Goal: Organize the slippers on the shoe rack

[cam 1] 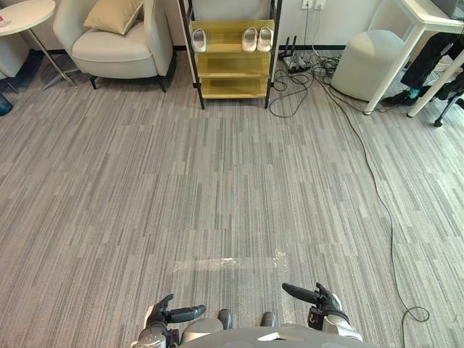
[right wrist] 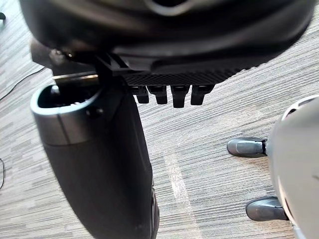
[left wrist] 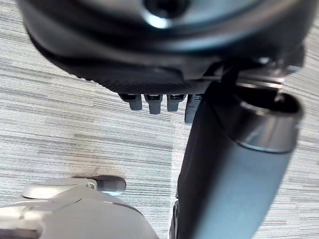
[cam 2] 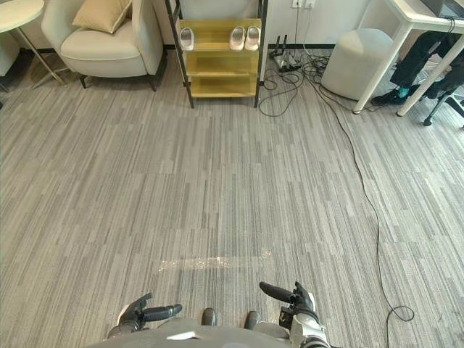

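Note:
Far across the room a black-framed shoe rack (cam 1: 232, 65) with yellow wooden shelves stands against the wall. On its top shelf a single white slipper (cam 1: 199, 39) lies at the left end. A pair of white slippers (cam 1: 249, 38) (cam 1: 264, 38) lies side by side at the right end. The two lower shelves hold nothing. My left hand (cam 1: 165, 316) and right hand (cam 1: 319, 299) hang low, close to my body and far from the rack. Both are open and hold nothing, their thumbs (left wrist: 229, 164) (right wrist: 99, 159) pointing inward.
A cream armchair (cam 1: 116, 43) with a tan cushion stands left of the rack, a round white side table (cam 1: 25, 14) further left. On the right are a white pouf (cam 1: 370, 64) and a white table's legs (cam 1: 395, 69). A cable (cam 1: 377, 188) runs down the carpet's right side.

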### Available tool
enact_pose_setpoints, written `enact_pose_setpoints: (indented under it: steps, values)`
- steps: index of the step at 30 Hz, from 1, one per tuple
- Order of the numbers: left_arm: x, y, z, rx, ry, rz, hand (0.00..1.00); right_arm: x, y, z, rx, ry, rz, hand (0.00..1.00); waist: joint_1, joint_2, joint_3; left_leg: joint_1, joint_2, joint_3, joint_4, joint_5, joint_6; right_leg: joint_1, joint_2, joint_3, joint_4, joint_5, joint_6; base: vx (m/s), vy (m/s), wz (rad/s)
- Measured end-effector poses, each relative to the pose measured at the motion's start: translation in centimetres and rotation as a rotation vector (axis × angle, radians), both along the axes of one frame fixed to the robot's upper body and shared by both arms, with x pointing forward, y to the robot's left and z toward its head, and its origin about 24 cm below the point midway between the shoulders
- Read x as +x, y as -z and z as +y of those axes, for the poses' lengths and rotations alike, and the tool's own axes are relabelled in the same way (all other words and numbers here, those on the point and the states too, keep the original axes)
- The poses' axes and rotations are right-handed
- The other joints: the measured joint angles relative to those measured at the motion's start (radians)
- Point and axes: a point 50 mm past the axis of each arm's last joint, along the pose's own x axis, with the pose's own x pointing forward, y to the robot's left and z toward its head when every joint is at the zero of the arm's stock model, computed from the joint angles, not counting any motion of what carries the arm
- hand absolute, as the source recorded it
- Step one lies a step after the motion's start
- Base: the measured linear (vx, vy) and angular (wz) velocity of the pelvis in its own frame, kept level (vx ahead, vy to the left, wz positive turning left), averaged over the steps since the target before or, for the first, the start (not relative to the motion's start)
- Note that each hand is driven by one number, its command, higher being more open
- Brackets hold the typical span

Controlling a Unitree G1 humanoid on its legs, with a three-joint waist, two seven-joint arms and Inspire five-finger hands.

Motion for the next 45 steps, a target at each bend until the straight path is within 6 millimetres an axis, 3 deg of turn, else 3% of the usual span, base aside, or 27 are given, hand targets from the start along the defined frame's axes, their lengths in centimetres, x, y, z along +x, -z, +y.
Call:
enact_pose_setpoints:
  steps: [26, 31, 37, 39, 40, 41, 43, 45]
  values:
    - [0.3, 0.0, 0.0, 0.004, 0.029, 0.007, 1.0, 0.1, 0.0, 0.1, 0.0, -0.01, -0.001, 1.0, 0.001, 0.001, 0.01, 0.022, 0.002, 0.036, 0.005, -0.007, -0.009, 0.014, 0.002, 0.032, -0.007, 0.004, -0.007, -0.02, -0.009, -0.03]
    - [0.3, 0.0, 0.0, 0.004, 0.029, 0.008, 1.0, 0.1, 0.0, 0.2, 0.0, -0.018, -0.001, 1.0, 0.003, -0.002, 0.008, 0.014, 0.003, 0.047, 0.007, -0.015, 0.001, 0.008, 0.005, 0.043, -0.019, 0.011, -0.016, -0.02, -0.011, -0.07]
    - [0.7, -0.1, 0.3, 0.009, 0.032, -0.003, 1.0, 0.1, 0.0, 0.3, 0.0, -0.029, 0.0, 1.0, 0.019, -0.014, 0.006, -0.099, 0.017, 0.071, 0.178, -0.115, 0.029, -0.039, 0.006, 0.064, -0.005, 0.011, -0.016, 0.01, 0.012, -0.13]
    - [0.9, -0.2, 0.2, 0.006, 0.028, -0.01, 1.0, 0.0, 0.0, 0.0, -0.004, -0.028, 0.009, 1.0, 0.024, -0.008, 0.009, -0.137, 0.029, 0.072, 0.261, -0.166, 0.039, -0.09, 0.001, 0.064, 0.101, -0.046, 0.007, 0.04, 0.058, -0.06]
    - [1.0, -0.2, 0.2, 0.006, 0.027, -0.016, 1.0, 0.0, 0.0, -0.2, -0.009, -0.028, 0.009, 1.0, 0.026, -0.008, 0.011, -0.146, 0.032, 0.076, 0.302, -0.195, 0.045, -0.167, -0.023, 0.054, 0.293, -0.133, 0.039, 0.05, 0.102, -0.08]
    - [1.1, -0.2, 0.3, 0.009, 0.028, -0.017, 1.0, 0.1, -0.1, -0.3, -0.011, -0.028, 0.008, 1.0, 0.03, -0.012, 0.016, -0.138, 0.027, 0.082, 0.32, -0.208, 0.048, -0.224, -0.053, 0.032, 0.447, -0.174, 0.071, 0.06, 0.144, -0.05]
    - [1.2, -0.3, 0.5, 0.014, 0.032, -0.019, 1.0, 0.3, -0.1, -0.3, -0.011, -0.031, 0.002, 1.0, 0.03, -0.02, 0.024, -0.124, 0.016, 0.084, 0.33, -0.217, 0.055, -0.284, -0.094, -0.003, 0.615, -0.187, 0.074, 0.08, 0.13, 0.02]
    - [1.8, -0.5, 0.9, 0.034, 0.052, -0.026, 1.0, 0.7, -0.3, -0.4, -0.013, -0.041, -0.017, 1.0, 0.025, -0.036, 0.043, -0.092, -0.008, 0.062, 0.347, -0.259, 0.092, -0.392, -0.165, -0.029, 0.882, -0.2, 0.042, 0.15, 0.075, 0.21]
